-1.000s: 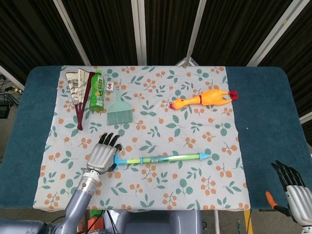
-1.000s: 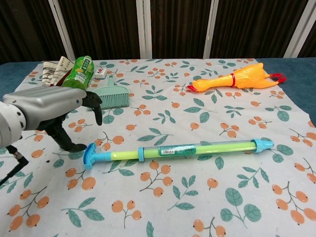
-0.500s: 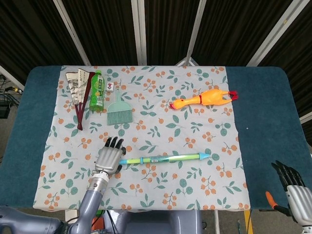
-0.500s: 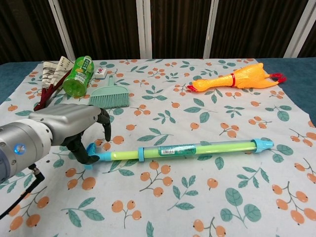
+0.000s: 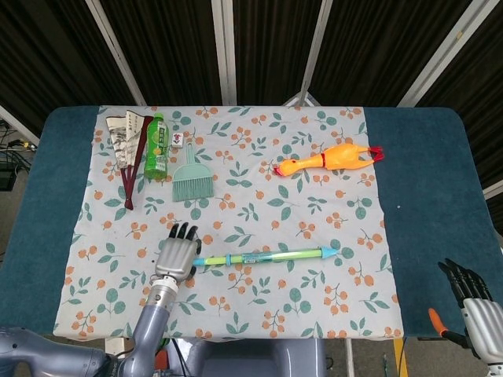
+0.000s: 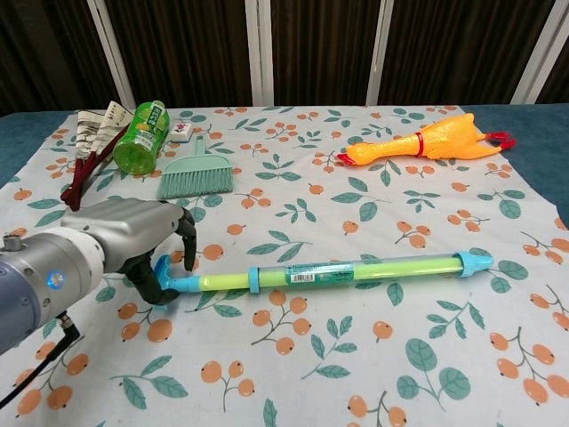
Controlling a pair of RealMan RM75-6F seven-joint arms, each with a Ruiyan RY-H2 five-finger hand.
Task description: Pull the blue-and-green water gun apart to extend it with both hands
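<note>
The blue-and-green water gun (image 5: 263, 255) lies lengthwise across the front half of the flowered cloth (image 5: 259, 204), its blue handle end to the left and its blue tip (image 6: 474, 261) pointing to the right. The left hand (image 5: 176, 253) has come down over the handle end, dark fingers (image 6: 188, 238) curled over the top and the thumb hooked underneath, so it looks to be gripping the handle where it rests on the cloth; the rest of the gun's green barrel is free and touches nothing else. The right hand (image 5: 473, 301) hangs off the near right corner of the blue table (image 5: 428, 181), well apart from the gun, with its dark fingers pointing up and a little apart and nothing in them. At the back left of the cloth a green bottle (image 5: 157, 145) lies on its side, just beside a folded fan (image 5: 130, 153) with dark red ribs, a small white tile (image 5: 178, 140) and a little mint-green brush (image 5: 190, 177). On the back right lies an orange rubber chicken (image 5: 334, 159), head toward the middle, far from the gun. The orange thing near the table edge there is the tip of the right hand's own thumb.
</note>
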